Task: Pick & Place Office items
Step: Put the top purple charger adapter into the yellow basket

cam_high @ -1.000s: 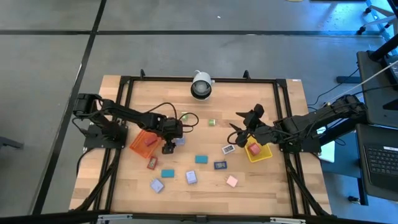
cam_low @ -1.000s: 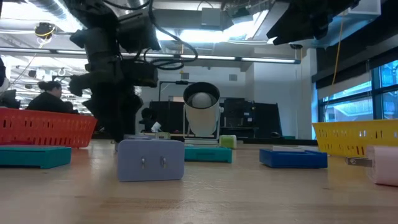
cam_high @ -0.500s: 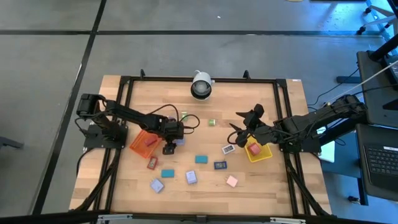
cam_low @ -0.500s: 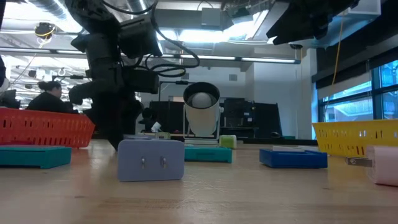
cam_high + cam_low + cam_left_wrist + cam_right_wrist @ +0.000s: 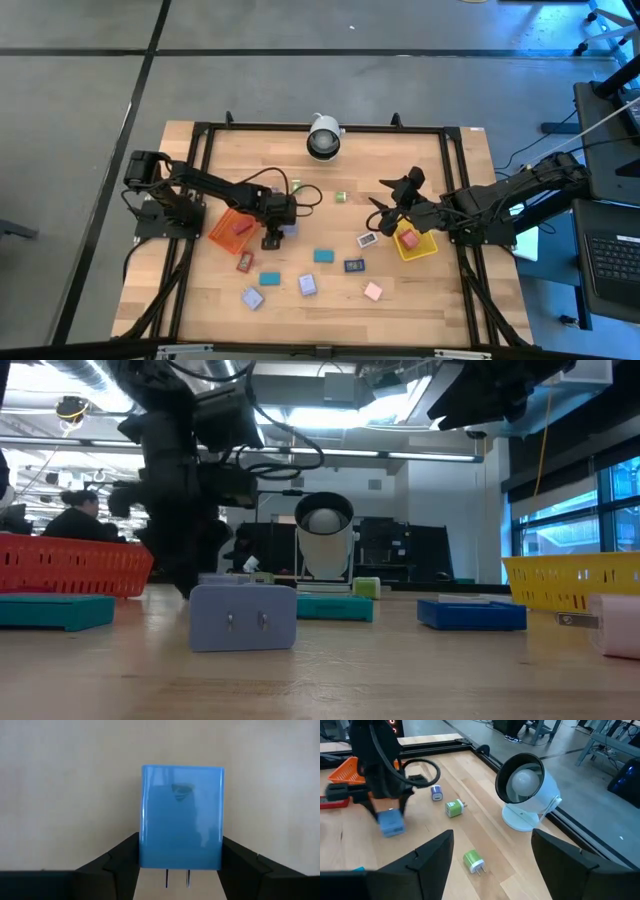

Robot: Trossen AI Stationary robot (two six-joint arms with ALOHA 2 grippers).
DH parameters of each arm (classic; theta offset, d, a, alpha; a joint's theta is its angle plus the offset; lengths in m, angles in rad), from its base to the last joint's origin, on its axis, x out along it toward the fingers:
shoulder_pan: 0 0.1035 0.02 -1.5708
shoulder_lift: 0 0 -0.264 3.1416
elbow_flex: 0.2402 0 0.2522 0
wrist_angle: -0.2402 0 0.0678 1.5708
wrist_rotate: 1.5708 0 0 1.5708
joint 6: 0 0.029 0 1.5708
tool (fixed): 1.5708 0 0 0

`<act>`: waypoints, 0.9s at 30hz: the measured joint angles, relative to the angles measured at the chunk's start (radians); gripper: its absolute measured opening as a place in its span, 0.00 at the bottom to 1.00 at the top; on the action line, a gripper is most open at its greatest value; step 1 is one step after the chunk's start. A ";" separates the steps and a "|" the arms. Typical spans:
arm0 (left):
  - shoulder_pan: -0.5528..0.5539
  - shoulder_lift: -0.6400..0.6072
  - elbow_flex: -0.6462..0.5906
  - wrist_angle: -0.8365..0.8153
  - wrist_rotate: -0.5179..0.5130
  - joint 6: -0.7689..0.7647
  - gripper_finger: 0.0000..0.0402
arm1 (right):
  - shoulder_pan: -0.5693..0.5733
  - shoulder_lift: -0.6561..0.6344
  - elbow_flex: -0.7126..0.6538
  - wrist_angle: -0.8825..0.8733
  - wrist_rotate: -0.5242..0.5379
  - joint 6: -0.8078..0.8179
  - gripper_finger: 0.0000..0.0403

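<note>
A light-blue plug block [image 5: 181, 810] lies on the wood table [image 5: 400, 310] just right of the orange tray [image 5: 232, 228]. My left gripper [image 5: 181, 845] reaches down over it, one finger on each side. The same block [image 5: 392, 824] also shows below that gripper in the right wrist view. Other office items lie loose on the table: a red block [image 5: 245, 262], teal blocks [image 5: 270, 279], lavender blocks [image 5: 308, 285], a dark blue one [image 5: 354, 265], a pink one [image 5: 373, 291] and green plugs [image 5: 454, 808]. My right gripper [image 5: 492, 870] hovers open beside the yellow tray [image 5: 416, 243]. My left gripper has the blue block between its two fingers, which lie against its two long side faces [image 5: 145, 847] near the end with the prongs. The fingers [image 5: 125, 860] come steeply from above, slanting from the table's left. The block lies flat on the table.
A white round lamp-like device [image 5: 323, 137] stands at the far middle of the table. A black frame [image 5: 200, 130] runs around the tabletop. A lavender plug block [image 5: 243, 617] stands close to the near edge. A pink item lies in the yellow tray. A person [image 5: 75, 515] sits in the room behind.
</note>
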 joint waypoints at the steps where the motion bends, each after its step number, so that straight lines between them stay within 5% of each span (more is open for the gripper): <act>1: -0.001 0.000 0.012 -0.003 0.030 0.004 0.54 | 0.000 0.000 0.000 0.000 0.000 -0.004 0.66; 8: 0.000 0.000 0.119 -0.088 0.183 0.053 0.53 | 0.000 0.000 0.000 0.012 0.000 -0.062 0.66; 15: 0.041 -0.001 0.236 -0.157 0.360 0.119 0.53 | 0.000 0.000 0.000 0.108 -0.056 -0.287 0.66; 22: 0.148 -0.001 0.319 -0.140 0.784 0.121 0.53 | 0.000 0.000 0.000 0.216 -0.097 -0.529 0.66; 27: 0.236 -0.006 0.331 0.039 1.026 0.060 0.53 | 0.000 0.000 0.000 0.267 -0.216 -0.579 0.66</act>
